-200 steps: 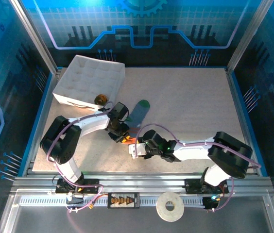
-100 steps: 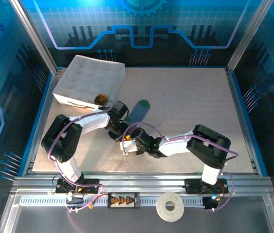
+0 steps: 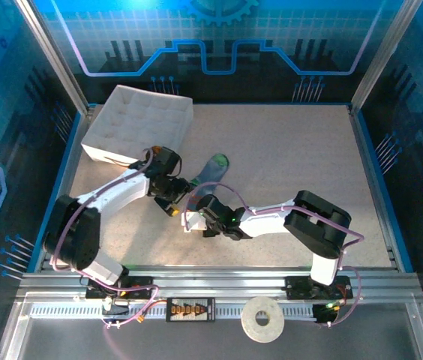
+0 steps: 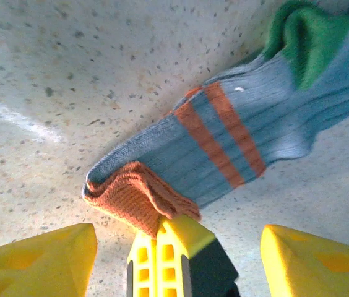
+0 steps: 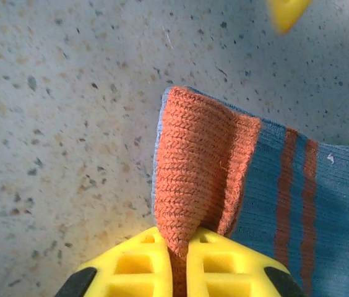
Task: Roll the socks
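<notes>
Sock (image 4: pixel 224 133): blue-grey with orange stripes, flat on the speckled worktop (image 3: pixel 286 157), green toe (image 4: pixel 310 37) pointing away from the arm bases.
Cuff (image 5: pixel 190 161): orange, folded over at the near end.
Right gripper (image 5: pixel 176 240): fingers closed on the folded cuff's tip.
Left gripper (image 3: pixel 170 201): fingers spread wide, one on either side of the right gripper's fingers, clear of the sock.
Tray (image 3: pixel 140 120): white, at the far left of the worktop.

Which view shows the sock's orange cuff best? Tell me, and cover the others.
Right wrist: the orange cuff sits close and sharp, its fold pinched in the right pincer. Left wrist shows it smaller, at the end of the blue-grey sock. In top external it is too small to make out.
</notes>
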